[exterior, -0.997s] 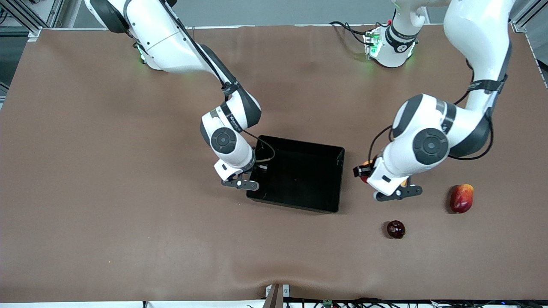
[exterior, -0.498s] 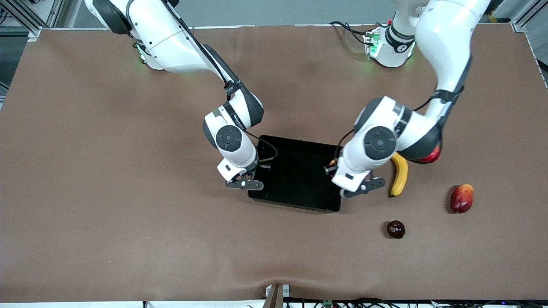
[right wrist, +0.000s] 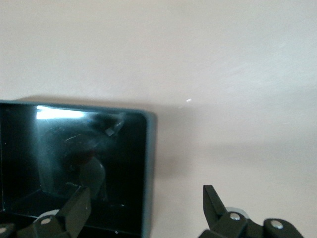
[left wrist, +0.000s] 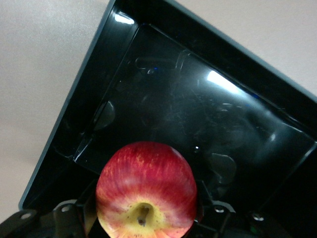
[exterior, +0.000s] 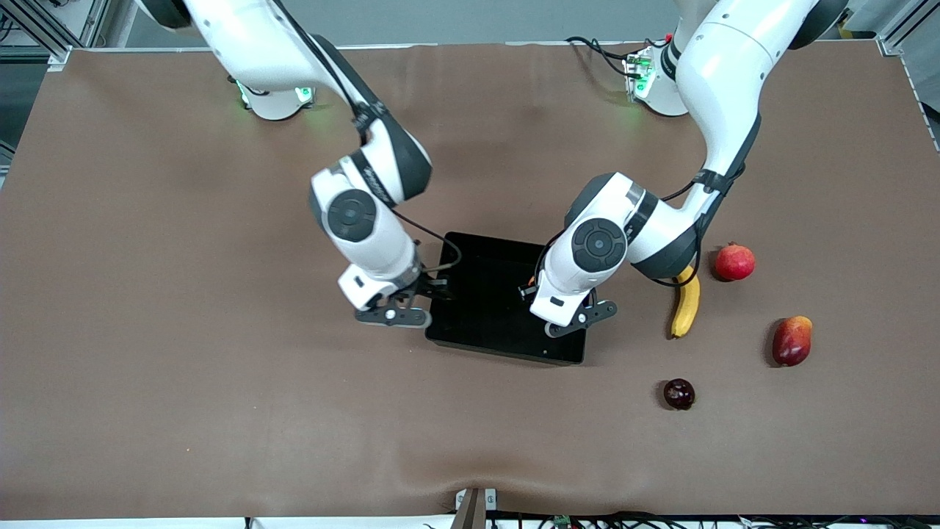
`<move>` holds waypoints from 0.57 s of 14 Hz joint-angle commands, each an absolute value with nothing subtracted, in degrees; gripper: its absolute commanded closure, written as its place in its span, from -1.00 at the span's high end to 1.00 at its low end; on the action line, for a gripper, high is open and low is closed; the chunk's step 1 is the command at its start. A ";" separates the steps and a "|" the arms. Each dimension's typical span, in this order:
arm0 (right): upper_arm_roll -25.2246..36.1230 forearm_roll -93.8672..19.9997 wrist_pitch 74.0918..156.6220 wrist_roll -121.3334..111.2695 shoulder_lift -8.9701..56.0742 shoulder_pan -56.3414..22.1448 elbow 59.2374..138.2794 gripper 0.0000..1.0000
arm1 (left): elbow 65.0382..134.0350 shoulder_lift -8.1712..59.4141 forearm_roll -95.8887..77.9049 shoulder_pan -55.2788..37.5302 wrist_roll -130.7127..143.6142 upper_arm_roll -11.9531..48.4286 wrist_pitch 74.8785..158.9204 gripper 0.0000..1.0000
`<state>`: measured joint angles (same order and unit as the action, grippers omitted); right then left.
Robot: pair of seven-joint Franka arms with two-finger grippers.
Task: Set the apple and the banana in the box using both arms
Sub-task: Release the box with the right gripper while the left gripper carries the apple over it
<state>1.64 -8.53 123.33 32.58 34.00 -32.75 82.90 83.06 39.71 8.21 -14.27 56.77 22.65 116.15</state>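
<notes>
My left gripper (left wrist: 146,206) is shut on the apple (left wrist: 143,173), red with a yellowish dimpled end, and holds it above the floor of the black box (left wrist: 198,109). In the front view the left gripper (exterior: 576,319) hangs over the box (exterior: 485,323) at its end toward the left arm, and the hand hides the apple. The banana (exterior: 687,301) lies on the table beside the box, toward the left arm's end. My right gripper (right wrist: 144,193) is open and empty, its fingers astride the wall of the box (right wrist: 64,148). It shows as the right gripper (exterior: 393,314) at the box's other end.
A red pomegranate (exterior: 734,261) sits beside the banana's stem end. A red-and-orange mango (exterior: 792,341) lies nearer the front camera, toward the left arm's end. A small dark fruit (exterior: 678,394) lies nearer the front camera than the banana. Brown cloth covers the table.
My left arm has swung the apple from beside the banana to over the box, uncovering the banana and pomegranate. My right gripper has opened and shifted slightly off the box's corner.
</notes>
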 commanded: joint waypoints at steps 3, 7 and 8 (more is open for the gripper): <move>0.88 -7.82 115.51 17.25 26.73 -23.14 86.75 1.00 | 81.65 43.85 13.26 -15.38 56.87 22.15 117.15 -0.85; 0.88 -7.82 111.54 4.96 20.85 -14.44 90.08 1.00 | 81.65 46.66 14.06 -15.38 56.69 22.06 121.37 -0.78; 0.88 -7.82 110.32 2.57 19.44 -12.76 90.52 1.00 | 81.65 47.10 14.41 -15.38 56.60 21.89 121.99 -0.78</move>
